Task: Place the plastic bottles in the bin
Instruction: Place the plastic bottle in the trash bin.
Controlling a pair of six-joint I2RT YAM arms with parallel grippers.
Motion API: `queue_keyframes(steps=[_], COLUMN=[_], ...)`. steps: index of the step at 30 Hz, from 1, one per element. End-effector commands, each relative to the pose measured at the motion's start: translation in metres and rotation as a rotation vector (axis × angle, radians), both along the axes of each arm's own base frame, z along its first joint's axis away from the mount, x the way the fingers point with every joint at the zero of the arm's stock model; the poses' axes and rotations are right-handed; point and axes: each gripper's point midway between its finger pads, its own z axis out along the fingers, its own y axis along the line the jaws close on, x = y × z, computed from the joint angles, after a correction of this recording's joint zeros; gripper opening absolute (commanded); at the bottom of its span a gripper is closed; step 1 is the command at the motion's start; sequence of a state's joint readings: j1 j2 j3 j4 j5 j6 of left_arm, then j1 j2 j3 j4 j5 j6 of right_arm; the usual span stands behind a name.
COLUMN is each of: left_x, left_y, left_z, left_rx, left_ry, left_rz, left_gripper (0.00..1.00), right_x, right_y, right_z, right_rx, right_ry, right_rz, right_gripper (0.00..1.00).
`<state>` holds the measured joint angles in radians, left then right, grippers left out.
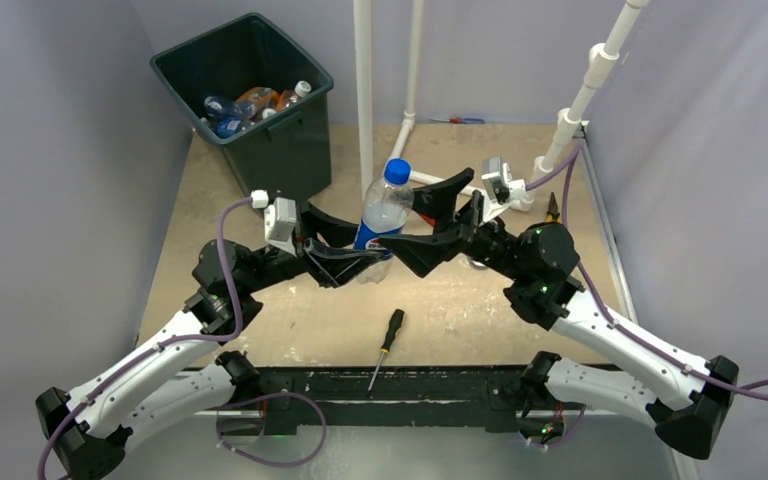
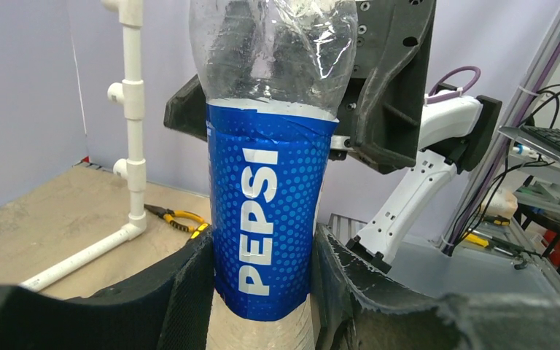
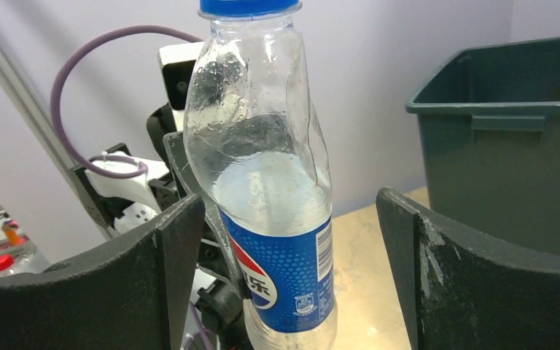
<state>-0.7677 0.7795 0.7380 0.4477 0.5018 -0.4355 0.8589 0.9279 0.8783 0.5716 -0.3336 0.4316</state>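
White capitals spell PEPSI, running bottom to top on the blue label point(image 2: 270, 219) of the clear bottle point(image 2: 273, 58); the label's small print is unreadable.

Light: bright, even, from overhead
Shadows: soft and faint on the table point(image 1: 480, 310)
Glare: white glints on the Pepsi bottle point(image 2: 270, 189) — clear upper part
Blur: wrist views soft at near edges

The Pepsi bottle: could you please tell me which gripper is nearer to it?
Left. The left gripper is shut on the Pepsi bottle low down. The right gripper stands open around it from the other side, with a wide gap showing at one finger.
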Motion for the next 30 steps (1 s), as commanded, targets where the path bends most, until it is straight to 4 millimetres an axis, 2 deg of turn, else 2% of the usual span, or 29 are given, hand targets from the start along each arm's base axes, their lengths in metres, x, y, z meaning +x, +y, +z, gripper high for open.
queue_keyframes(steps=[1,7,11,16,19,21,24,28,30], left_x=[-0.005,-0.004,-0.002,0.001,0.005,0.007,0.010,0.015,0.020], left_y=[0.003,0.001,-0.003,-0.003,-0.002,0.000,0.008,0.034,0.048], left_z=[0.015,0.012,0.007,-0.001,-0.006,-0.006,-0.005,0.002,0.007], left_rx=[-0.048,-0.050,-0.040,-0.022,0.009,0.020,0.029,-0.007,-0.041], left_ry=[-0.032,-0.025,-0.008,0.027,0.051,0.060,0.076,0.084,0.094], left_rz=[-0.013,-0.019,-0.026,-0.015,0.011,0.028,0.082,0.211,0.286], left_gripper=[0.00,0.00,0.00,0.01,0.18,0.35,0.60,0.89,0.94], right_x=[-0.015,-0.007,-0.003,-0.002,-0.005,-0.006,-0.008,-0.008,-0.007], right_y=[0.004,0.018,0.016,0.017,0.020,0.020,0.015,0.000,-0.007], right_z=[0.017,0.008,0.007,0.005,0.006,0.008,0.009,0.011,0.008], right_rx=[0.063,0.036,0.061,0.085,0.091,0.091,0.090,0.067,0.051], right_ry=[-0.045,0.008,0.023,0.030,0.013,0.000,-0.018,-0.046,-0.053], right_rz=[0.091,0.113,0.094,0.106,0.127,0.131,0.115,0.042,-0.002], right_gripper=[0.88,0.81,0.63,0.46,0.34,0.28,0.27,0.25,0.25])
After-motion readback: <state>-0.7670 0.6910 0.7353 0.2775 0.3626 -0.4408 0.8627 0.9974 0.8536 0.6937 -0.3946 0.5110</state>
